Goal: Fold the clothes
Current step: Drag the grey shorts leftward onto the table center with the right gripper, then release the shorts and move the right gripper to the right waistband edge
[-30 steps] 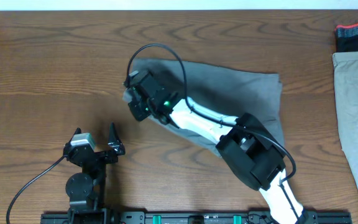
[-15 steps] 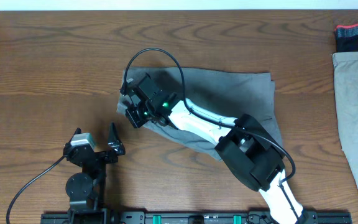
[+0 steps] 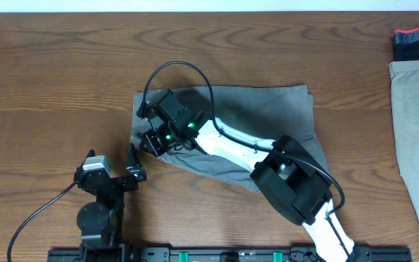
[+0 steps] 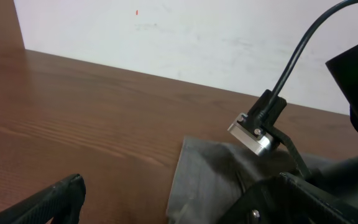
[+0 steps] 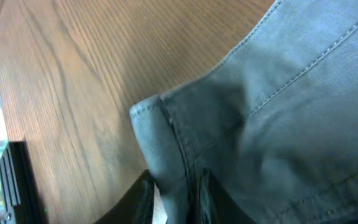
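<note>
My right gripper (image 3: 150, 143) sits at the near-left corner of the shorts (image 3: 268, 109), which lie mid-table (image 3: 49, 73). The hem is between its jaws (pinched or loosed, I cannot tell), probably to lay that edge flat. The left gripper (image 3: 112, 161) is parked near, jaws wide apart.

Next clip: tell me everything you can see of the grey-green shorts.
The shorts look like grey-green woven cotton, with stitched seams and a hemmed corner plain in the right wrist view. They lie flat on the table, a rough four-sided shape, lightly creased. The right arm stretches over them; their left corner sits between the fingers of the right gripper, pinched or not I cannot tell.
</note>
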Robot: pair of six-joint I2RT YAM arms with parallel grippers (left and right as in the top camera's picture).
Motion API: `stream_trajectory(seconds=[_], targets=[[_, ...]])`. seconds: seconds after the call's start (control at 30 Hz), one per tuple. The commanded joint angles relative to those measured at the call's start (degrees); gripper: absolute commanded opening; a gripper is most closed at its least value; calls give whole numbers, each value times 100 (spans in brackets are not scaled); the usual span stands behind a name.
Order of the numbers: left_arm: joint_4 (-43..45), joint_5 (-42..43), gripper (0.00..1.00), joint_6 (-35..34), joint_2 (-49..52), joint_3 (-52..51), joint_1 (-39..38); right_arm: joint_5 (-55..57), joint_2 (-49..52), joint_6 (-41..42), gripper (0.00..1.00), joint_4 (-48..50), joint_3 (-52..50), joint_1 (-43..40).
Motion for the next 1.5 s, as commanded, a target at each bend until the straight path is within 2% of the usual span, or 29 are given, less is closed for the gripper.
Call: stream_trajectory(seconds=[0.0,0.1,0.27,0.43,0.53,0.63,0.73,0.9,1.03,1.17,1.33,1.47], targets=[[-208,-90,98,35,-31,-109,24,2,-22,59,27,7,103,28],[-208,-90,98,35,-31,-109,24,420,-160,7,39,-57,105,-31],[-208,-92,98,35,-31,-109,24,1687,-629,-273,52,-330,105,-240],[-210,-92,98,35,-31,-109,24,2763,-1335,-302,63,-933,105,-905],[-210,-90,98,35,-31,-109,24,2916,-1770,-439,66,-1401,105,-1506],[-208,-90,98,35,-31,-109,24,2914,-2098,-754,77,-1893,105,-2111],[-208,-92,98,35,-31,-109,24,2916,-2323,-866,81,-2623,105,-2732],[-210,-92,98,35,-31,-109,24,2957,-2354,-901,90,-4216,92,-3827],[-208,-92,98,35,-31,-109,24,2903,-2328,-901,92,-4981,-24,-4590],[-208,-92,98,33,-31,-109,24,2435,-2328,-901,99,-5073,-313,-5110],[-208,-92,98,35,-31,-109,24,2245,-2328,-901,99,-4894,-717,-5375],[-208,-90,98,35,-31,-109,24,2249,-2328,-901,99,-4380,-1110,-5392]])
